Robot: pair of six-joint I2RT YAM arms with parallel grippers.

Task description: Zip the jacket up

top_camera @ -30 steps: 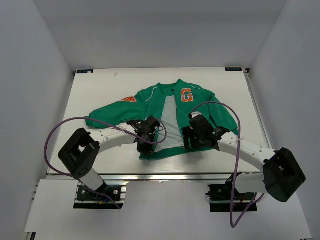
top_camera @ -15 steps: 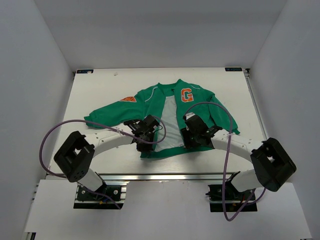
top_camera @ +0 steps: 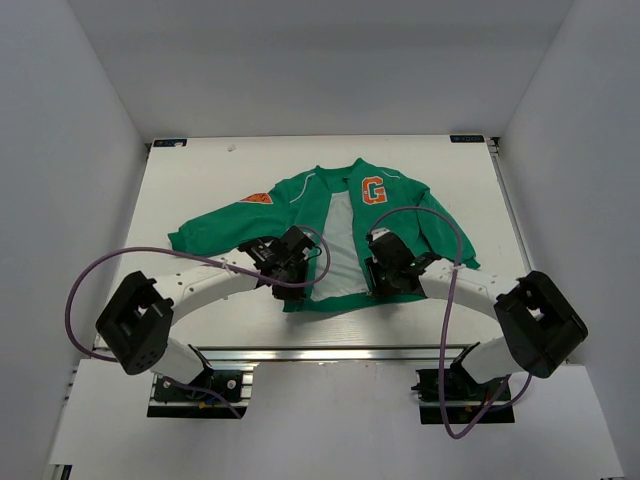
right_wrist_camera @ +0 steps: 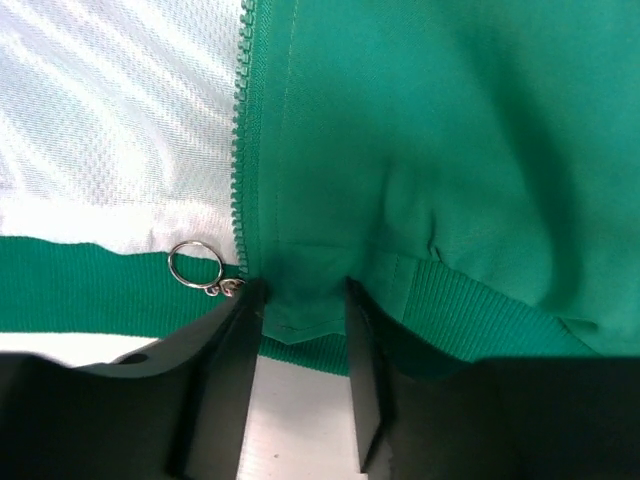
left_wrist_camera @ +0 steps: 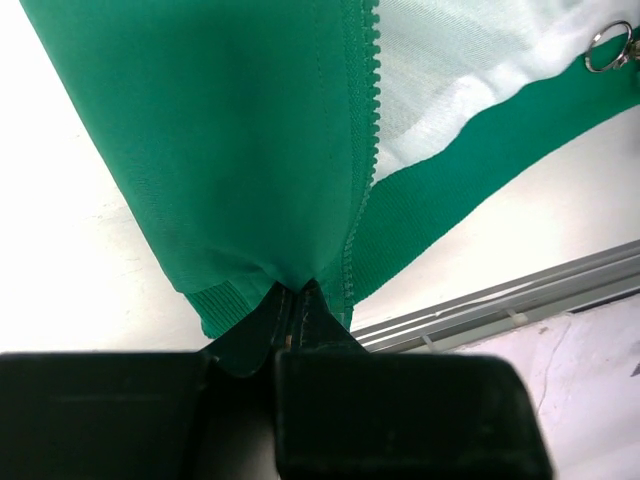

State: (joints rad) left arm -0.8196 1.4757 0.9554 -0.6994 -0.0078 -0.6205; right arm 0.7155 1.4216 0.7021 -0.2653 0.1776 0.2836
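The green jacket [top_camera: 298,203] lies open on the table, with an orange G [top_camera: 374,190] and pale lining [top_camera: 340,240] showing. My left gripper [top_camera: 288,264] is shut on the jacket's left front panel at the hem, beside the zip teeth [left_wrist_camera: 368,130]; the fabric is pinched between the fingertips [left_wrist_camera: 296,300]. My right gripper [top_camera: 384,272] sits at the hem of the right front panel [right_wrist_camera: 420,130]. Its jaws stand apart, with the hem corner [right_wrist_camera: 300,315] between them. The zip's ring pull [right_wrist_camera: 195,265] lies just left of its left finger and also shows in the left wrist view [left_wrist_camera: 606,45].
The table's near edge with its metal rail [top_camera: 330,352] runs just below the hem. The jacket's left sleeve with an orange patch [top_camera: 256,199] stretches left. Grey walls stand on both sides [top_camera: 70,150].
Both arms' elbows have swung left, the right one drawing in towards the jacket. The left gripper has crept slightly towards the far side, staying on the hem.
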